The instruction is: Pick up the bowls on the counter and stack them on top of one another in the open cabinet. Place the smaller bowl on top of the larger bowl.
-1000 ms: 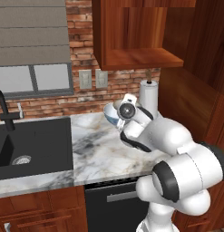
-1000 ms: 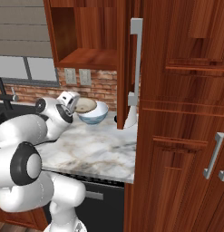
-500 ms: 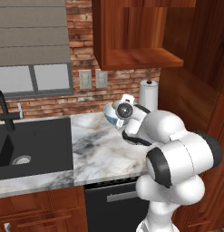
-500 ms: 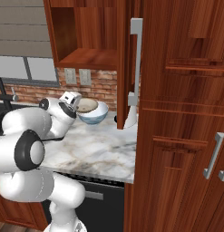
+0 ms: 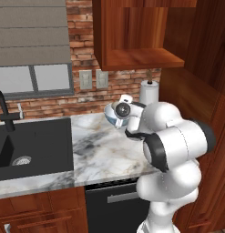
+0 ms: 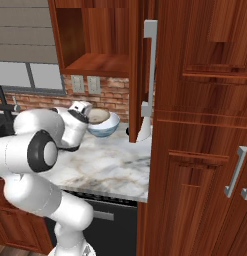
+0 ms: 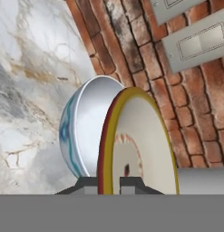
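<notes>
Gripper [image 7: 109,182] clamped on rim of tan bowl [image 7: 138,145], jaws either side of brown-yellow edge. Tan bowl is held just above blue-patterned bowl [image 6: 106,127], which rests on marble bench [image 5: 102,152] near brick wall, just left of paper towel roll [image 5: 149,92]. Open cabinet [image 5: 140,58] hangs above paper towel roll, shelf bare. Black sink [image 5: 32,145] well left of blue-patterned bowl.

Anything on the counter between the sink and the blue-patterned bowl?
Nothing: in the left base view, bare marble counter runs from the sink to the blue-patterned bowl.
</notes>
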Controlling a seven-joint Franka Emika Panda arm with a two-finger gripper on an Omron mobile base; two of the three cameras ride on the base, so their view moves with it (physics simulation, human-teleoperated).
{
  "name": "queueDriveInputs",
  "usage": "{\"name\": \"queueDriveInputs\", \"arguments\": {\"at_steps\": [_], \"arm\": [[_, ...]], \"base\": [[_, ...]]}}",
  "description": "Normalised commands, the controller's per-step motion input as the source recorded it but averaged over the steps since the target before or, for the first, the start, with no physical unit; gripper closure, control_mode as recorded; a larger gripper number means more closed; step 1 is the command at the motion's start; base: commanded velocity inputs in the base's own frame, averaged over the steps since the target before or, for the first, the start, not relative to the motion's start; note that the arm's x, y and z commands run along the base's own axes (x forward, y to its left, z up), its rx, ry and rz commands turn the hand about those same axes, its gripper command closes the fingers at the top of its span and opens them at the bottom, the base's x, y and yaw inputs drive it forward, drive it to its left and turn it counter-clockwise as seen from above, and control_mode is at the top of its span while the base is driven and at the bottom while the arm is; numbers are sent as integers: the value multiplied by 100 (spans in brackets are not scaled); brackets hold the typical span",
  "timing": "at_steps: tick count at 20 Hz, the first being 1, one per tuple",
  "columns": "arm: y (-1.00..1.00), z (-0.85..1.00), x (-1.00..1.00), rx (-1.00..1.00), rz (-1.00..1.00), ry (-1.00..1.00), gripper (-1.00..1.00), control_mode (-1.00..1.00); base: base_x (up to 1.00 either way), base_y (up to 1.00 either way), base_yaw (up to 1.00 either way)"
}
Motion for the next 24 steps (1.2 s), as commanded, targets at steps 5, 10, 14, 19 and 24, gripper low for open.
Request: {"name": "queueDriveInputs", "arguments": {"at_steps": [5, 10, 14, 19, 24], "arm": [[0, -17, 24, -2, 1, 1, 100, -100], [0, -17, 22, -1, 1, 0, 100, -100], [0, -15, 19, 0, 0, 0, 100, -100], [0, -15, 16, -1, 0, 0, 100, -100], [0, -10, 16, -1, 0, 0, 100, -100]], "base": [[0, 0, 0], [0, 0, 0], [0, 0, 0], [0, 0, 0], [0, 0, 0]]}}
